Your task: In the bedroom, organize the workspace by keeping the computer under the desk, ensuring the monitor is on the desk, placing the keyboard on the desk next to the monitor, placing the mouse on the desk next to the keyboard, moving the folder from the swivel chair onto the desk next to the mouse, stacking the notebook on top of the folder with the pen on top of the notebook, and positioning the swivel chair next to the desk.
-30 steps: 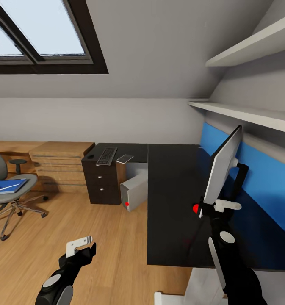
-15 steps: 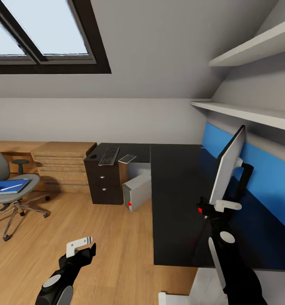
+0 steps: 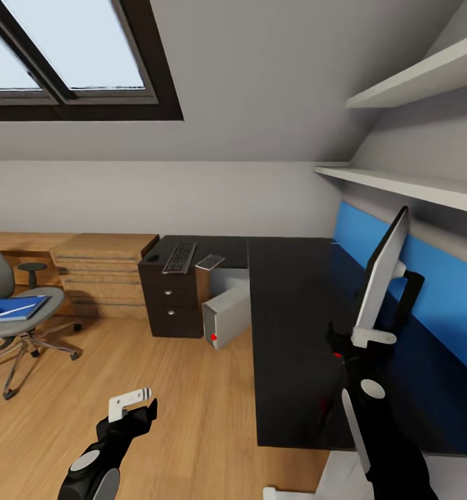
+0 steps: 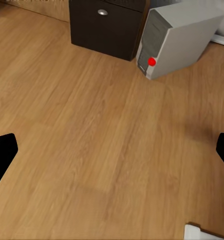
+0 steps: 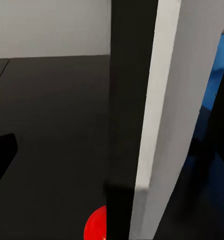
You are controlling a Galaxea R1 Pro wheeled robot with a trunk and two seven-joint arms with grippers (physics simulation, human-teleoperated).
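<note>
Nearest in the head view, the left hand (image 3: 130,405) is held low over the wood floor (image 3: 191,417), nothing between its fingers; in the left wrist view the two dark fingertips (image 4: 2,155) are seen at opposite edges, so a wide spread is shown. The right hand (image 3: 351,344) is raised at the bottom edge of the monitor (image 3: 380,278); its fingers are spread wide, so it is not clamped on the monitor. The monitor is seen edge-on over the dark surface (image 3: 289,333), tilted, its stand partly hidden. A red dot (image 5: 96,225) is cut off by the monitor edge in the right wrist view. The computer (image 3: 226,316) lies tilted on the floor beside the surface, with a red spot on its front. Farther off, the keyboard (image 3: 179,256), a small dark mouse (image 3: 153,256) and a notebook (image 3: 209,262) sit on the drawer unit (image 3: 167,302). The folder (image 3: 12,307) rests on the swivel chair (image 3: 11,323), which is cut off at the frame edge. No writing can be read.
</note>
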